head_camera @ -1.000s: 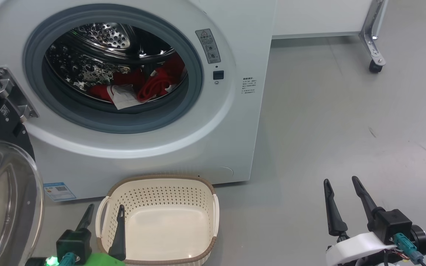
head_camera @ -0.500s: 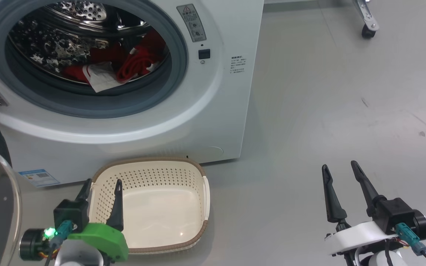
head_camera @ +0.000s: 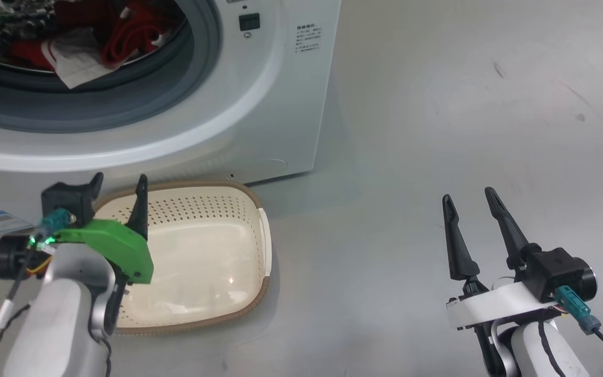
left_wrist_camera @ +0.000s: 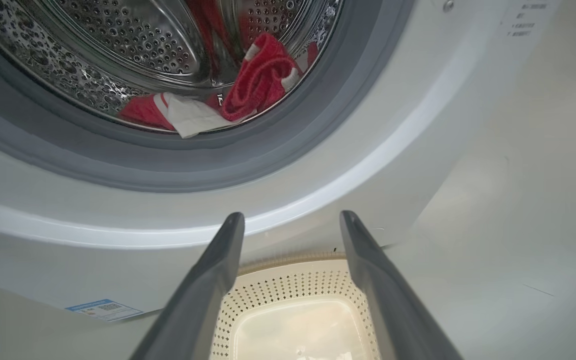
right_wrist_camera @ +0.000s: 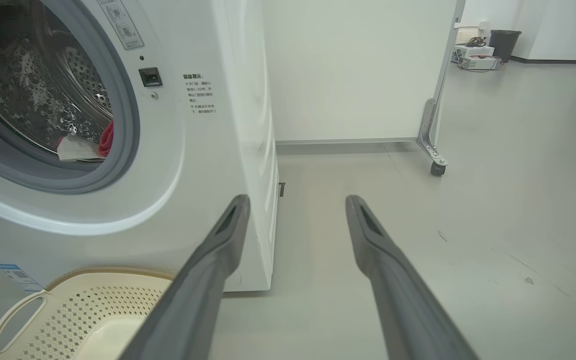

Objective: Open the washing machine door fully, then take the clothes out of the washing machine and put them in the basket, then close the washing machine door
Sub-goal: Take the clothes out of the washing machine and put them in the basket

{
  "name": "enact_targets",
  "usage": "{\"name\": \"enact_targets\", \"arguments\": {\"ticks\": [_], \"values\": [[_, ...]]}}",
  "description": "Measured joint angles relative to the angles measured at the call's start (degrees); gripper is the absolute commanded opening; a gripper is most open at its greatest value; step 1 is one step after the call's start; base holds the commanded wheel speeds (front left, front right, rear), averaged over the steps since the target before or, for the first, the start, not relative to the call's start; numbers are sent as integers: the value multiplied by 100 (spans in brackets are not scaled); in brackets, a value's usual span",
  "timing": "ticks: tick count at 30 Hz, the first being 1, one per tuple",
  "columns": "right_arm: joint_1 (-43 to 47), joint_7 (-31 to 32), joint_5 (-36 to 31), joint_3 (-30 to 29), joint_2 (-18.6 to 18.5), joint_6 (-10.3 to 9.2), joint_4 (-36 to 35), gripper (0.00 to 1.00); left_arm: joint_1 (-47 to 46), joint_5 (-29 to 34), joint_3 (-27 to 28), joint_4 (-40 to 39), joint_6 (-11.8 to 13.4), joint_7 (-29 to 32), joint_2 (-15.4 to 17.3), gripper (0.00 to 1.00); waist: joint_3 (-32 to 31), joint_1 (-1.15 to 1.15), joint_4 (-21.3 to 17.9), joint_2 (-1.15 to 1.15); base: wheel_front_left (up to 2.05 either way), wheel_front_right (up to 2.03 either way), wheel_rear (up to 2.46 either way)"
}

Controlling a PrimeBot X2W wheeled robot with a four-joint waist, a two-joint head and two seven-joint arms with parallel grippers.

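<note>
You are holding the left gripper (head_camera: pixel 119 179) above the left edge of the basket (head_camera: pixel 202 209), fingers spread wide, gripping nothing | right gripper (head_camera: pixel 468 195) hanging well right of the basket, equally wide, empty | clothes (head_camera: pixel 123 36) lying in the washing machine (head_camera: pixel 270 104) behind the basket.

Steel, rubber, cloth, plastic.
The washing machine (head_camera: pixel 280 104) has a glossy white shell, a shiny perforated steel drum (left_wrist_camera: pixel 118 45) and a matt rubber gasket (left_wrist_camera: pixel 208 165); the clothes (left_wrist_camera: pixel 258 82) are soft cloth, the basket (head_camera: pixel 202 207) smooth plastic.
</note>
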Motion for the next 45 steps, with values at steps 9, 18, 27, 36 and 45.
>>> {"name": "enact_targets", "arguments": {"ticks": [9, 18, 27, 36, 45], "values": [[-414, 0, 156, 162, 52, 47, -19, 100, -1157, -43, 333, 303, -81, 658, 548, 100, 688, 0, -401, 0, 0, 0, 0], [-926, 0, 327, 223, 101, 63, -70, 100, -2288, 62, 505, 524, -90, 1143, 1069, 100, 1331, 1, -907, 0, 0, 0, 0], [-1133, 0, 420, 301, 123, 65, -51, 100, -3185, 266, 573, 844, -134, 1423, 1490, 100, 1843, 1, -1349, 0, 0, 0, 0], [-1224, 0, 704, 381, 127, 49, -44, 100, -3583, 633, 597, 1298, 4, 1480, 1812, 100, 2104, 1, -1637, 0, 0, 0, 0], [-1227, 0, 755, 434, 131, 3, -18, 100, -3814, 794, 604, 1610, 154, 1390, 1880, 0, 2148, 1, -1710, 0, 0, 0, 0]]}}
